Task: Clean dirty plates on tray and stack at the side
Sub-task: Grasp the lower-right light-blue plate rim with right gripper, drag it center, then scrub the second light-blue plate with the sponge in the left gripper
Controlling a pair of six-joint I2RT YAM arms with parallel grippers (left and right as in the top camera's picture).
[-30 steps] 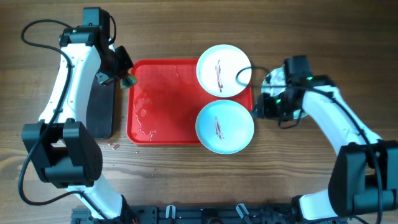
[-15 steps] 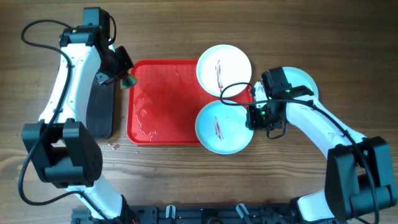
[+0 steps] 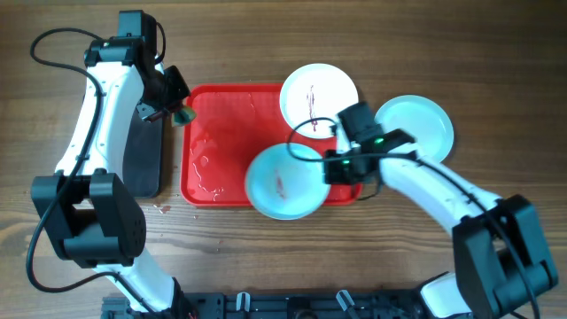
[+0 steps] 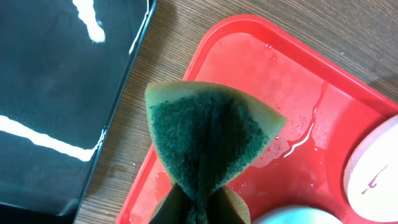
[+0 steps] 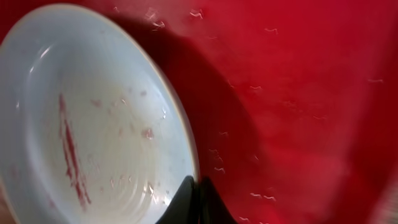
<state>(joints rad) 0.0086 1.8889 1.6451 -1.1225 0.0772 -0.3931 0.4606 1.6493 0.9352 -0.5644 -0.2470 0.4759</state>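
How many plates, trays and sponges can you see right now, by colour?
pale blue plates: 2
white plate: 1
red tray: 1
black tray: 1
green sponge: 1
Total: 6

Three plates in all: a pale blue plate (image 3: 282, 182) at lower centre, a second pale blue plate (image 3: 415, 127) at the right, and a white plate (image 3: 317, 97) at upper centre. One red tray (image 3: 221, 133). One black tray (image 3: 142, 159) at the left. One green sponge (image 4: 208, 137). Two arms, left (image 3: 97, 106) and right (image 3: 434, 186).
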